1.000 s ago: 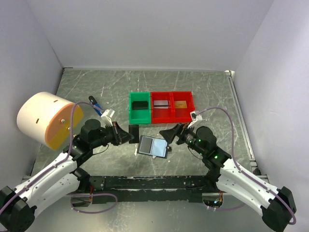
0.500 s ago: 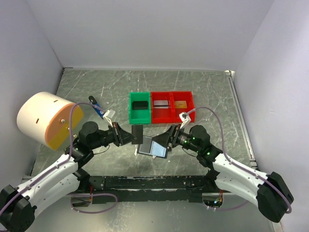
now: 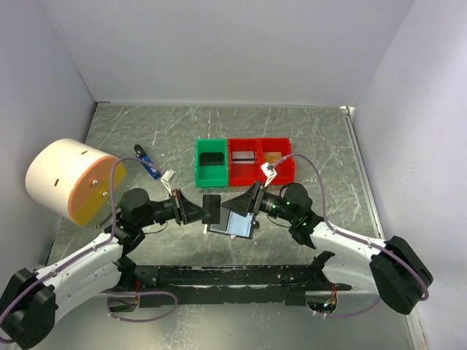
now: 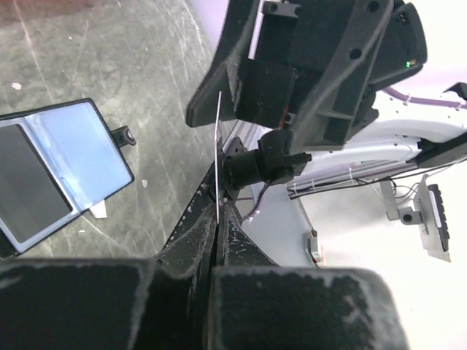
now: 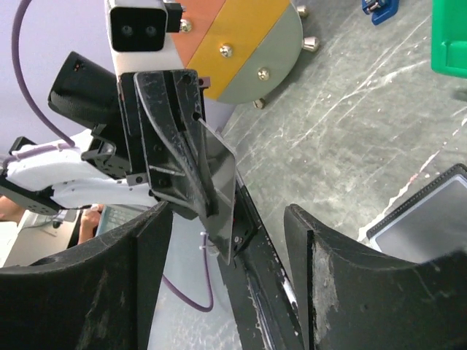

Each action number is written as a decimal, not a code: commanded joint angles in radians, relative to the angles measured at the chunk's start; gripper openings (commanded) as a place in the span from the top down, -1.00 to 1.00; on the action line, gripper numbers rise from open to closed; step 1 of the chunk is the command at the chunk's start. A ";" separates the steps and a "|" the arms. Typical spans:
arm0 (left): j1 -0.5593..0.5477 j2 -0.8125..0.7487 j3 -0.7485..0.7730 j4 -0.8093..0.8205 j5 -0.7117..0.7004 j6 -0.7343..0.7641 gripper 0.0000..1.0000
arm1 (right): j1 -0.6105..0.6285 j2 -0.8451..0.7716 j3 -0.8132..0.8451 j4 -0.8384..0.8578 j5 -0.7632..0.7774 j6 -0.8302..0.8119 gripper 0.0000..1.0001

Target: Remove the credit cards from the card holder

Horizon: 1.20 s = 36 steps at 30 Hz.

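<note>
1. Left wrist view: the left pincer (image 4: 217, 222) is pressed together on a black card (image 5: 220, 191), which stands edge-on.
2. The right pincer (image 5: 228, 215) is spread, with its fingertips just short of that card and not touching it.
3. The holder (image 3: 233, 224) lies open on the desk (image 3: 314, 131), well below both pincers.

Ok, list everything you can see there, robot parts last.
green bin: one, mid table.
red bins: two, joined, right of green.
black card: one, in green bin.
silvery card: one, in left red bin.
gold card: one, in right red bin.
card holder: one, black, open, centre.
held card: one, dark, in the left end effector.
drum: one, white, far left.
stick: one, blue-black, by drum.
left end effector: one, black, shut on held card.
right end effector: one, black, open, facing held card.
</note>
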 commanded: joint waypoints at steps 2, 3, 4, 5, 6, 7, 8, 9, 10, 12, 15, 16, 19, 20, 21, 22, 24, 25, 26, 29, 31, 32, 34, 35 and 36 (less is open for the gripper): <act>0.007 -0.047 -0.004 0.054 0.067 -0.013 0.86 | 0.004 0.106 0.060 0.158 -0.060 0.032 -0.14; 0.007 -0.056 -0.006 0.043 0.057 -0.011 0.87 | 0.008 0.131 0.068 0.192 -0.072 0.047 -0.04; 0.007 -0.063 -0.014 0.049 0.054 -0.016 0.87 | 0.012 0.154 0.078 0.212 -0.080 0.058 0.05; 0.007 -0.070 -0.025 0.068 0.050 -0.027 0.86 | 0.022 0.174 0.090 0.225 -0.090 0.062 0.10; 0.007 -0.075 -0.035 0.088 0.046 -0.039 0.86 | 0.035 0.191 0.101 0.236 -0.095 0.059 0.12; 0.007 -0.077 -0.042 0.102 0.044 -0.048 0.86 | 0.046 0.203 0.108 0.237 -0.096 0.054 0.14; 0.007 -0.076 -0.043 0.106 0.044 -0.051 0.86 | 0.054 0.211 0.111 0.237 -0.092 0.049 0.18; 0.007 -0.072 -0.042 0.101 0.044 -0.049 0.86 | 0.059 0.217 0.109 0.241 -0.084 0.048 0.22; 0.007 -0.070 -0.039 0.095 0.048 -0.045 0.86 | 0.060 0.223 0.105 0.249 -0.079 0.049 0.32; 0.007 -0.064 -0.036 0.090 0.054 -0.042 0.86 | 0.059 0.233 0.095 0.280 -0.082 0.059 0.52; 0.007 -0.068 -0.028 0.062 0.051 -0.029 0.85 | 0.060 0.236 0.094 0.276 -0.074 0.062 0.96; 0.007 -0.072 -0.023 0.041 0.045 -0.021 0.82 | 0.059 0.234 0.099 0.254 -0.068 0.054 1.00; 0.007 -0.089 -0.009 -0.028 0.030 0.001 0.52 | 0.059 0.211 0.094 0.217 -0.037 0.039 1.00; 0.007 -0.095 -0.007 -0.042 0.027 0.005 0.38 | 0.058 0.201 0.088 0.213 -0.023 0.039 1.00; 0.007 -0.103 -0.007 -0.049 0.025 0.009 0.31 | 0.057 0.192 0.083 0.209 -0.012 0.037 1.00; 0.007 -0.111 -0.008 -0.054 0.027 0.009 0.29 | 0.058 0.185 0.083 0.199 -0.008 0.031 1.00; 0.007 -0.121 -0.007 -0.067 0.034 0.019 0.34 | 0.058 0.180 0.095 0.183 -0.017 0.021 1.00; 0.007 -0.122 -0.004 -0.074 0.040 0.026 0.39 | 0.057 0.182 0.099 0.186 -0.026 0.019 1.00; 0.007 -0.120 -0.002 -0.077 0.049 0.032 0.44 | 0.058 0.186 0.100 0.198 -0.033 0.024 1.00; 0.007 -0.100 0.005 -0.071 0.066 0.046 0.63 | 0.058 0.198 0.099 0.236 -0.051 0.043 1.00; 0.007 -0.085 0.002 -0.052 0.069 0.036 0.76 | 0.057 0.208 0.095 0.258 -0.069 0.053 1.00; 0.007 -0.080 -0.002 -0.035 0.069 0.027 0.80 | 0.057 0.210 0.093 0.269 -0.076 0.058 0.98; 0.007 -0.074 -0.018 0.012 0.071 0.003 0.86 | 0.057 0.211 0.084 0.279 -0.084 0.065 0.78; 0.007 -0.072 -0.024 0.038 0.071 -0.007 0.86 | 0.057 0.209 0.078 0.284 -0.082 0.066 0.69; 0.007 -0.072 -0.028 0.047 0.069 -0.012 0.86 | 0.056 0.207 0.070 0.285 -0.077 0.067 0.61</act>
